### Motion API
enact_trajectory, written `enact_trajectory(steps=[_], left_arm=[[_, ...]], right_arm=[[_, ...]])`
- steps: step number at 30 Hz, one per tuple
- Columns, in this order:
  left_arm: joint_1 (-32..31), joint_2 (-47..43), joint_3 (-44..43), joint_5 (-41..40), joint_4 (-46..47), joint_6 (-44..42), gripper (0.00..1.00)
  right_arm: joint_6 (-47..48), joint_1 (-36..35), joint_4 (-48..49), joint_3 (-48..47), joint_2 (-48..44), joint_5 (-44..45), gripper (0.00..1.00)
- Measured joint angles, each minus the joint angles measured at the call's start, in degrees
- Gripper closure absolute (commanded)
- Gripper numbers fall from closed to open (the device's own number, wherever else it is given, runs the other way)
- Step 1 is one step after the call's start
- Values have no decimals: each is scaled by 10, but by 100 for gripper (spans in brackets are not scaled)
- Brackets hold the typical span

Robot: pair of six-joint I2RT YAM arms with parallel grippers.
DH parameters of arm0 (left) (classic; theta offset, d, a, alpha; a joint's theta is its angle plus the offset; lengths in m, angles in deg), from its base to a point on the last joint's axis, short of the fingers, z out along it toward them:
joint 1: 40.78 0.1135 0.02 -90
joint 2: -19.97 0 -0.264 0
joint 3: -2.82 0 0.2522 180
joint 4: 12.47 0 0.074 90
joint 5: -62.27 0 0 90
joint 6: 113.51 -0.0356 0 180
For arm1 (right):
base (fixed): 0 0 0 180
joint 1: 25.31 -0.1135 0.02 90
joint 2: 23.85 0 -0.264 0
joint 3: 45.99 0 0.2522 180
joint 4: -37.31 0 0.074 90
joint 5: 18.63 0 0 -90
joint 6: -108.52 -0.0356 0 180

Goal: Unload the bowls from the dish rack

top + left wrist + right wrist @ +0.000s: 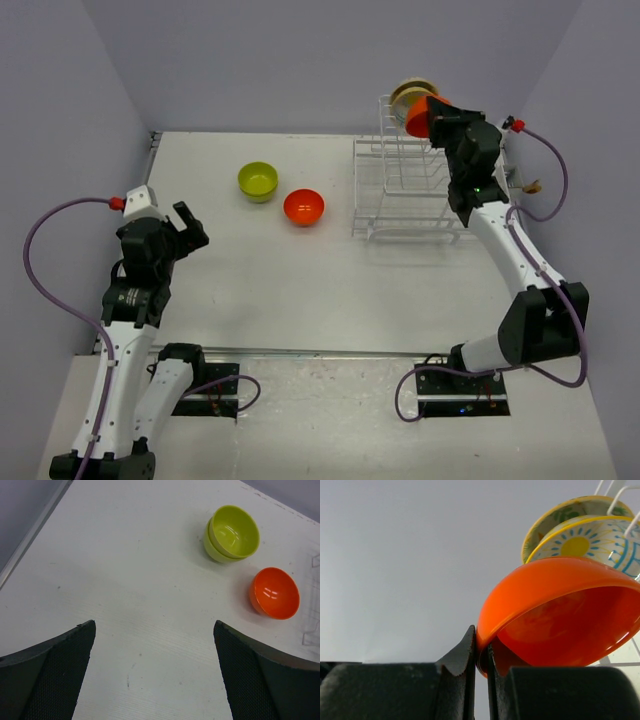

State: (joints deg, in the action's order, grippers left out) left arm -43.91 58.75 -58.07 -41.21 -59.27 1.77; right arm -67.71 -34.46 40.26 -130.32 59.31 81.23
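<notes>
Between fingers (461, 680), glossy orange bowl (555, 592), perhaps plastic

Glossy, smooth orange bowl (560, 615) and lime bowls (233, 530); white wire rack (405, 185); matt table (150, 605); matt-black, fine-textured left fingers (55, 680).

Bright, even overhead light, faint soft shadows, small glare spots on green bowl (233, 531) and orange bowl (274, 593), frames sharp.

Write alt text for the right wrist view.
Right fingers pinch the rim of an orange bowl that is tipped on edge. Two patterned bowls stand behind it, with a grey wall beyond.
</notes>
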Motion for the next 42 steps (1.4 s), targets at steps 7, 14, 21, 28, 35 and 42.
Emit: enact_trajectory(steps=[7,14,21,28,35,42], left_arm=[[0,9,0,2,0,0,0],[0,98,-114,142,-27,0,0],[-56,266,-440,283,-55,-6,0],[-264,386,-578,248,-133,-43,0],[-357,433,-539,156,-210,-49,10],[-393,434,-515,86,-239,-47,39]], right_arm=[[76,1,34,0,-28,-84,100],[410,-45,-48,-87,-41,-363,100],[983,-361,-370,-107,-118,-359,100],[1192,-464,-527,-66,-108,-241,100],[1257,-501,-572,-67,-82,-185,100],[1270,-501,-579,-82,-70,-129,100]])
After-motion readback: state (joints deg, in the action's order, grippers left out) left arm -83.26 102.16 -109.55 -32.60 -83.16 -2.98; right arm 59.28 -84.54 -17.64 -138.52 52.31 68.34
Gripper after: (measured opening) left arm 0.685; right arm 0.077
